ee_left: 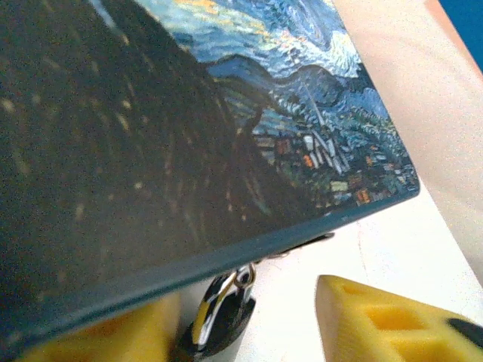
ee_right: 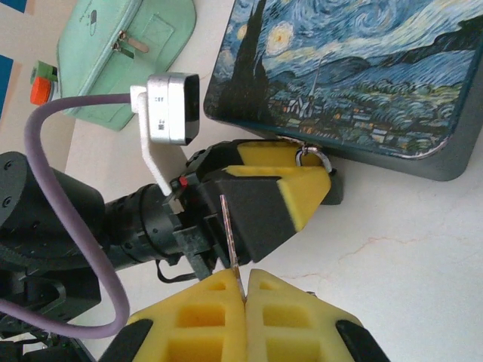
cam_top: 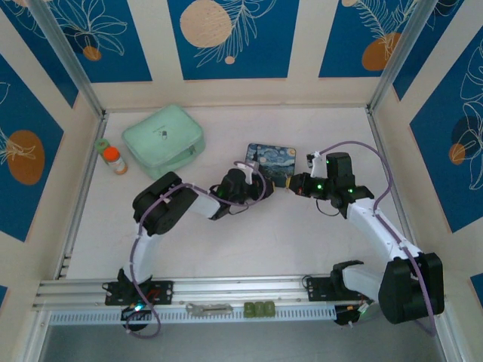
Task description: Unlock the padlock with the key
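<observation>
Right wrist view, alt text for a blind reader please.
Right gripper pinches a thin silvery key, pointing at the left gripper, whose yellow fingers flank a small dark padlock beside a blue starry-night painted tin.

The padlock [ee_left: 223,320] has a dark glossy body and a polished metal shackle, and the key [ee_right: 229,237] is thin, bare silvery metal. The tin [ee_right: 339,75] carries a smooth printed painting with a slight sheen above plain dark sides, while the pads [ee_right: 219,290] of the right hand [ee_right: 243,290] are matt yellow foam. The pouch [cam_top: 162,139] looks like soft mint cloth with a metal zip pull, and the tabletop [ee_right: 423,249] is pale, smooth and matt, faintly veined.
</observation>
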Motion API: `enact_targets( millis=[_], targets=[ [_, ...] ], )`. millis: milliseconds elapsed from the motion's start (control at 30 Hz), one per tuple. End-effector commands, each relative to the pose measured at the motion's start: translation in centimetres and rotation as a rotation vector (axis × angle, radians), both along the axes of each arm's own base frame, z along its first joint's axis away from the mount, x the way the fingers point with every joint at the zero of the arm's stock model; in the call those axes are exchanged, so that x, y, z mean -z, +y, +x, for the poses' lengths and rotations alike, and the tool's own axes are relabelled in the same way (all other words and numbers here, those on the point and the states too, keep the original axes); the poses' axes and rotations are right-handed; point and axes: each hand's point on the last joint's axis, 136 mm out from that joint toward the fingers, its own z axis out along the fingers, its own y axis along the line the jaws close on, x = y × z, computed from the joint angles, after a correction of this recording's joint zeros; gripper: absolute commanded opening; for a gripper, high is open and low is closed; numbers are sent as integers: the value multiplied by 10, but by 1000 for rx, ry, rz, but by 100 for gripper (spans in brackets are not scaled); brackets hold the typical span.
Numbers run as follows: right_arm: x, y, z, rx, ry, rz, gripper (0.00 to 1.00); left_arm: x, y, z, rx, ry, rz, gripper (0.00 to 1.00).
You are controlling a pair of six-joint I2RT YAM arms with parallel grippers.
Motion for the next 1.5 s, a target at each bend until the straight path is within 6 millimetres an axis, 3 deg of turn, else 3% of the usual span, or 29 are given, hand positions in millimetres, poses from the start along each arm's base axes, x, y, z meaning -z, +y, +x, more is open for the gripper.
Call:
enact_targets(
  millis=[0,133,333,467,733,933,1167,1467],
  targets=[
    [0,0,-5,-6,2,20,0,38,0,-11,19,73,79,41],
    [6,-2,-7,3,20,25,0,40,0,-14,32,89,72,22],
    [18,-3,-10,10,53,40,0,22,-7,-21,78,124,13,0],
    [26,3,-16,-34,80,79,0,3,-10,-19,86,236,-104,0],
    [37,26,-26,-184,180,336,0,-48,-6,-8,88,347,-320,0],
    [36,29,-26,-231,191,392,0,-78,1,4,89,414,-512,0],
    [41,24,-19,-225,208,435,0,-107,8,2,117,407,-597,0],
    [38,23,-10,-232,189,445,0,-110,14,-3,120,431,-649,0]
  ],
)
